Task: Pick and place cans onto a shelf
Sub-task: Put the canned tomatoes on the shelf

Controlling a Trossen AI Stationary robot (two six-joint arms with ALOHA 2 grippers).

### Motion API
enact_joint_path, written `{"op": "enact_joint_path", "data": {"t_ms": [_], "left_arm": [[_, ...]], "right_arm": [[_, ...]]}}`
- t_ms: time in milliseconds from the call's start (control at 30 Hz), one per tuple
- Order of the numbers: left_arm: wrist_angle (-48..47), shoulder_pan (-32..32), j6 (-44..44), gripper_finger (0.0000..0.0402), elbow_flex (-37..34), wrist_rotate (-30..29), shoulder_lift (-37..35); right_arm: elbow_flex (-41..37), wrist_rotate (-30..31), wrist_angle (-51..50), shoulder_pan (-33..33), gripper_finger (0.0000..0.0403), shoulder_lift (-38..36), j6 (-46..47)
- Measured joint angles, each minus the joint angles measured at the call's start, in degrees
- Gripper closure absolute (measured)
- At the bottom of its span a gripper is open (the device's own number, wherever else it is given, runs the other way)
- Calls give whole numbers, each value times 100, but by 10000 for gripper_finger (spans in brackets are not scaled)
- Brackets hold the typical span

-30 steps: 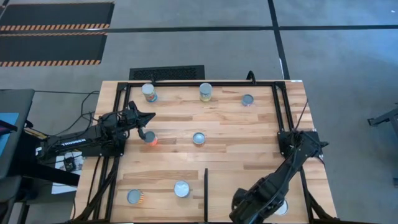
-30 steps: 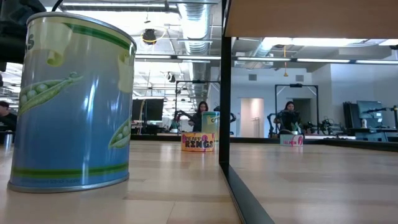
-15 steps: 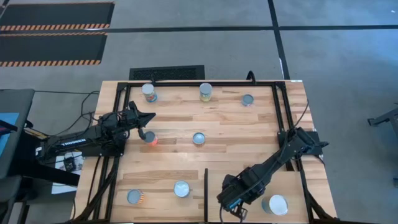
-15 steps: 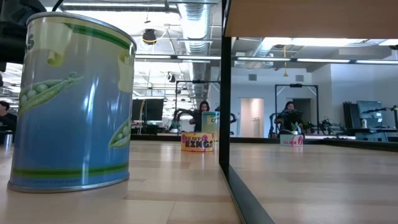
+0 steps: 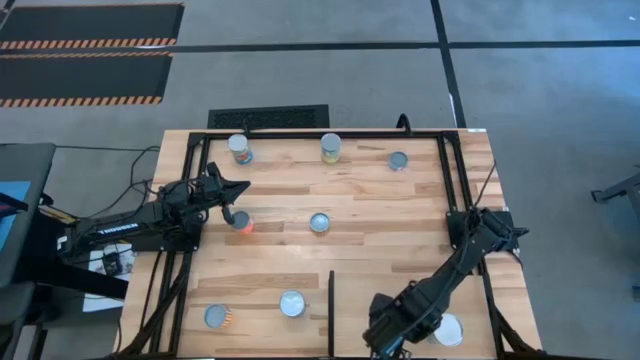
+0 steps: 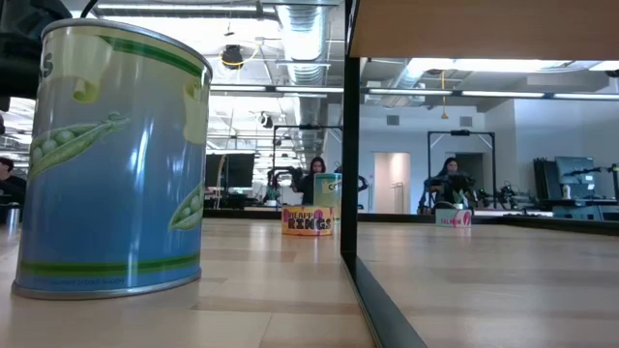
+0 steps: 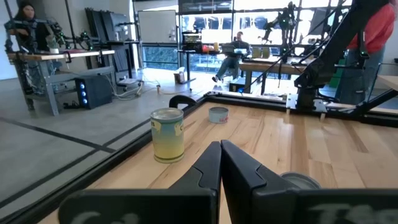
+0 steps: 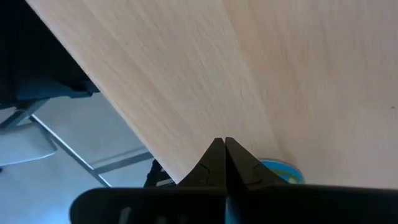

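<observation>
While hanging over the shelf (image 5: 355, 295) at near right, fingers pinched shut on nothing, lift the right gripper (image 5: 383, 338) clear of the white-topped can (image 5: 447, 330) standing there (no brushing it). Open wide before reaching the silver-topped can (image 5: 292, 303) left of the divider (image 5: 331, 300). Leave the left gripper (image 5: 232, 214), likewise shut and empty, beside the orange can (image 5: 243, 223).

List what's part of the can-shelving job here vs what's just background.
Job items:
- cans on the tabletop, e.g. centre can, yellow-label can, orange-label can
- white-topped can already on the shelf
- right gripper, shut, over the shelf
- left gripper, shut, waiting at the left side

Background:
- black table frame
- floor grate
- hazard-striped mats
</observation>
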Motion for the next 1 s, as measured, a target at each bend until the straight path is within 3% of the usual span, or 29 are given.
{"op": "enact_joint_path", "data": {"t_ms": [200, 433, 633, 767, 867, 1000], "left_arm": [[-7, 0, -2, 401, -2, 0, 0], [-12, 0, 0, 401, -2, 0, 0], [-33, -2, 0, 401, -2, 57, 0], [-25, 0, 28, 401, -2, 57, 0], [-22, 0, 59, 401, -2, 20, 0], [-14, 0, 130, 401, -1, -89, 0]], "right_arm": [[0, 738, 0, -38, 397, 0, -433], [-104, 2693, 11, -308, 399, -215, -1586], [-1392, 3834, 28, -317, 400, -1310, -1693], [-2379, 3859, 682, -321, 401, -2211, -1434], [-2728, 3343, 1312, -322, 401, -2713, -961], [-2633, 2548, 1451, -230, 402, -2839, -116]]}}
